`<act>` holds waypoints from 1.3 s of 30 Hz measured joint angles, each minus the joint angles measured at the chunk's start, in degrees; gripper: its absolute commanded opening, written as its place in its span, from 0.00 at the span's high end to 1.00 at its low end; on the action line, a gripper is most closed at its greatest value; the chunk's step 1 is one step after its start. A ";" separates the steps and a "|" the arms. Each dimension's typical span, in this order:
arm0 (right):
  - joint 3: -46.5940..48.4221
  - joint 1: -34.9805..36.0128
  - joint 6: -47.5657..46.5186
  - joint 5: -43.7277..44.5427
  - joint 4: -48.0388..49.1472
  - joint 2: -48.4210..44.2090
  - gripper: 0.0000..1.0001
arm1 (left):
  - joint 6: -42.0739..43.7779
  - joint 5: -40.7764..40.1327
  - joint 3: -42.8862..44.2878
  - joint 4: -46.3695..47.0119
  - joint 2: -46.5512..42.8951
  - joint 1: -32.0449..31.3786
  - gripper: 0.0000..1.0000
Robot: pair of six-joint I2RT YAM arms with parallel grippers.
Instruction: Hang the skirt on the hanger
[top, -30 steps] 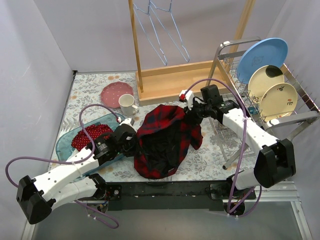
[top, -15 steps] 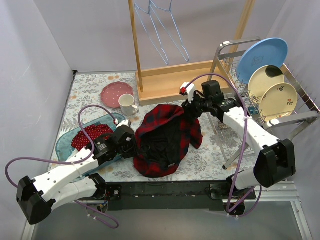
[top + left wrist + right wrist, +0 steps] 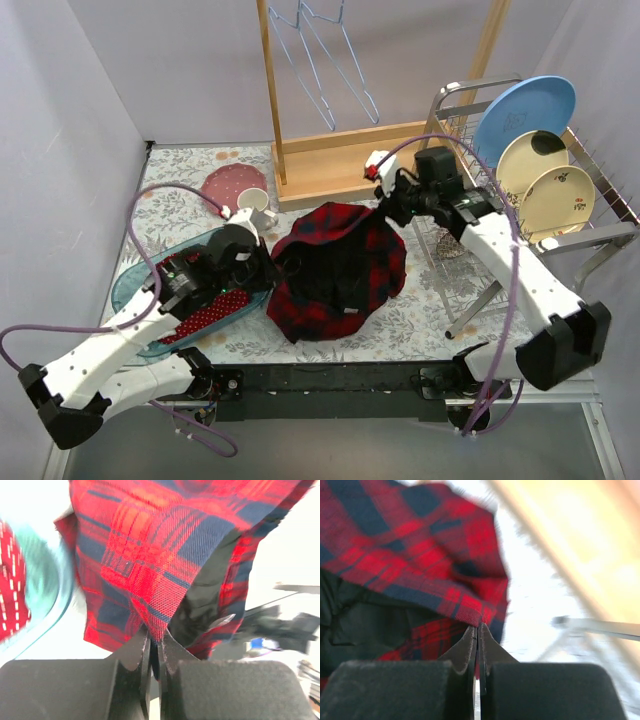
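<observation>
— Seeing the skirt (image 3: 335,270)?
— Sagging in the middle of the surface (image 3: 420,322), between the two arms. Showing red and navy plaid outside, black lining inside. Resting on the surface at its near end, being lifted at both side edges.
— Being held how?
— Being clamped at the left edge by the left gripper (image 3: 155,645), fingers pressed together on the plaid. Being pinched at the far right edge by the right gripper (image 3: 478,635), likewise tight on the cloth.
— And the hanger (image 3: 314,64)?
— Hanging bare on the wooden rack (image 3: 340,165) at the back, well apart from the skirt.
— Anything else?
— Lying to the left: a teal tray (image 3: 125,290) holding a red dotted cloth (image 3: 208,312), partly under the left arm. Standing behind that: a white mug (image 3: 256,208) beside a pink plate (image 3: 225,185). Standing on the right: a wire dish rack (image 3: 600,200) carrying three plates (image 3: 525,115).
</observation>
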 measured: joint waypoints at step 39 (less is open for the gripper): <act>-10.16 -4.24 1.05 6.21 4.22 -11.74 0.99 | 9.57 -6.64 -4.11 11.50 5.75 2.01 1.00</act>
